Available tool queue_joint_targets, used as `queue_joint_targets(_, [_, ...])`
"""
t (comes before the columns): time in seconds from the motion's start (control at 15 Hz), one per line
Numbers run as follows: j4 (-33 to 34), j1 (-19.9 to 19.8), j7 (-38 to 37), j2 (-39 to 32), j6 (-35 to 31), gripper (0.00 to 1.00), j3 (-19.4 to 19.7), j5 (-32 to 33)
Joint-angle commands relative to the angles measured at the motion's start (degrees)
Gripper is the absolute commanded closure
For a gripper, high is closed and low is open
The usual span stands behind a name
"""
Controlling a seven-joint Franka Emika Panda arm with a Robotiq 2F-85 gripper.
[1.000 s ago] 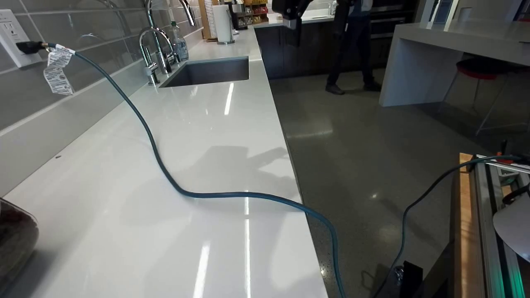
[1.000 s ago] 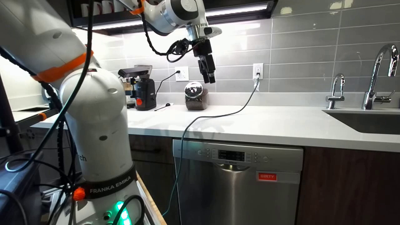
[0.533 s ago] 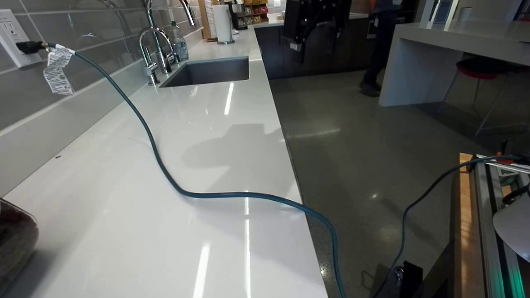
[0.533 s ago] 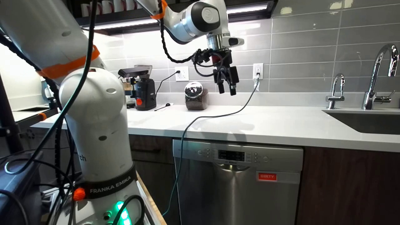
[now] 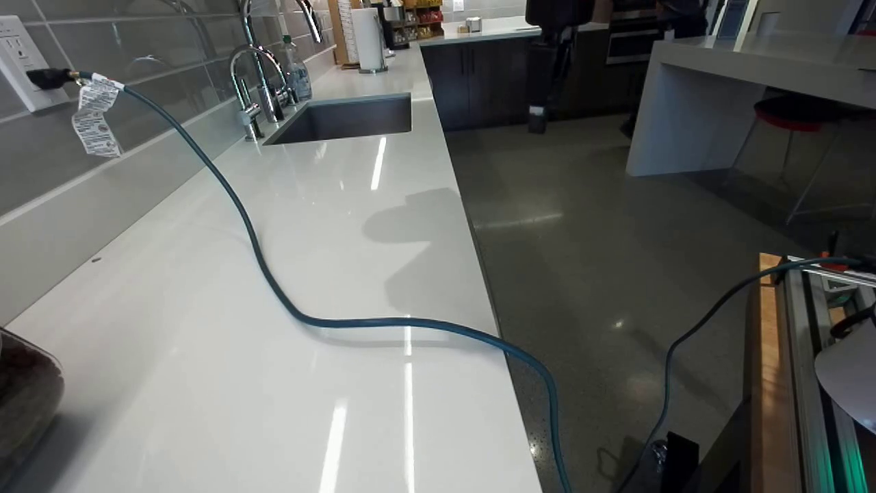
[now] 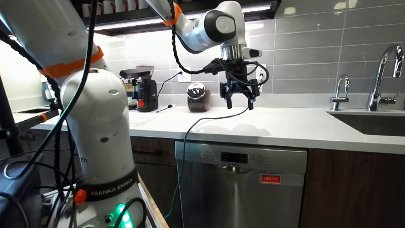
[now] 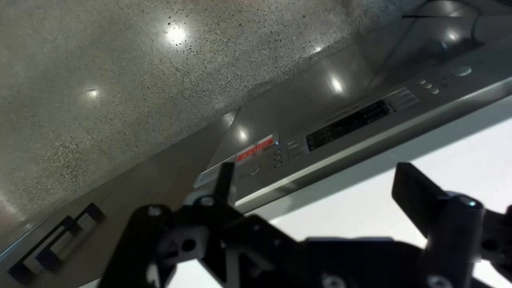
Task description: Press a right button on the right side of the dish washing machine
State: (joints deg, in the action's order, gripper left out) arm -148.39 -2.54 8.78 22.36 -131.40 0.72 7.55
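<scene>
While gripper hangs tips-down, fingers: spread wide
Dishwasher: under ctr
R button: panel's R end in an ext. view, abv red DIRTY sign

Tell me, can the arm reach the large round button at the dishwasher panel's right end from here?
Probably yes. Nothing visible covers the round button; the cable crosses the panel at its left end. The open hand hangs higher up, so it would likely need to descend.
</scene>
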Motion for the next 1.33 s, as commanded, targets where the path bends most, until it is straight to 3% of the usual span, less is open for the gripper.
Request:
queue_joint_targets(0.0, [-3.9, -1.0, 1.8, -0.3, -7.1, 0.0, 2.3, 2.5])
queue_joint_targets(0.07, [-1.9, -0.1, 1.9, -0.4, -3.4, 0.0, 2.0, 1.3])
queue_joint_targets(0.6, [-3.1, -0.6, 2.0, -0.5, -5.8, 0.0, 2.5, 1.4])
queue_joint_targets(0.8, [0.1, -0.9, 4.9, -7.4, -4.2, 0.0, 3.1, 2.7])
queue_joint_targets(1.27, [3.1, -1.1, 24.8, -19.2, -11.0, 0.0, 6.1, 7.3])
